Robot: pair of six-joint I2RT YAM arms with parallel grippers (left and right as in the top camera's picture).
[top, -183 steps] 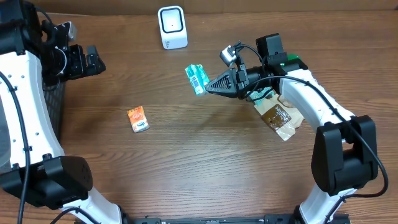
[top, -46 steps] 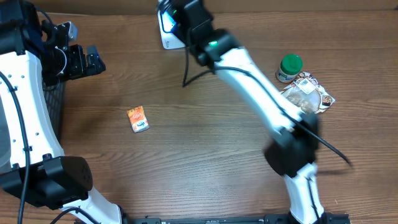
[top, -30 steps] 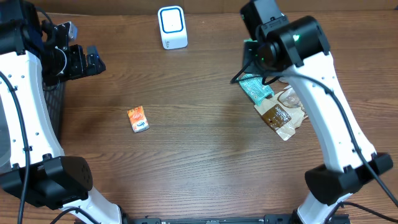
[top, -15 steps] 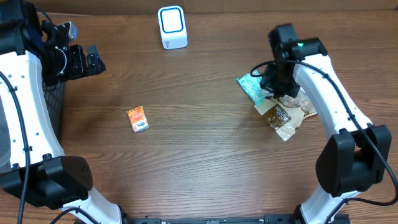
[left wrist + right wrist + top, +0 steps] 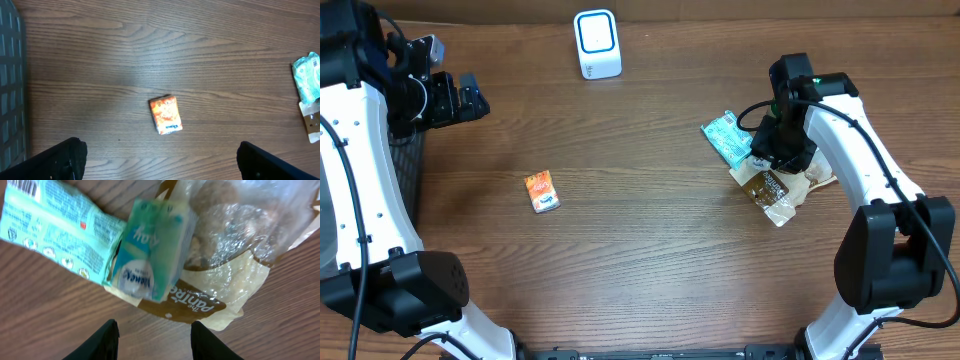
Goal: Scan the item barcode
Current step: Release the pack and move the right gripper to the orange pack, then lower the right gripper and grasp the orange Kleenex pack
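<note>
right fingers (image 5: 107,340) released, left fingers (image 5: 65,160) spread wide; teal packet (image 5: 150,255), propped against the snack bag (image 5: 240,245), may slide, burying its barcode.

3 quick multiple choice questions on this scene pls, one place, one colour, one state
1. What colours is the bag next to the teal packet? A) clear and brown B) red C) black
2. Where is the orange packet? A) on the bag B) alone on the table C) under the teal packet
3. The right gripper is: A) shut on the teal packet B) open, empty C) shut on the bag

A: clear film, brown print. B: nothing lies near it. B: fingers apart, nothing between.
</note>
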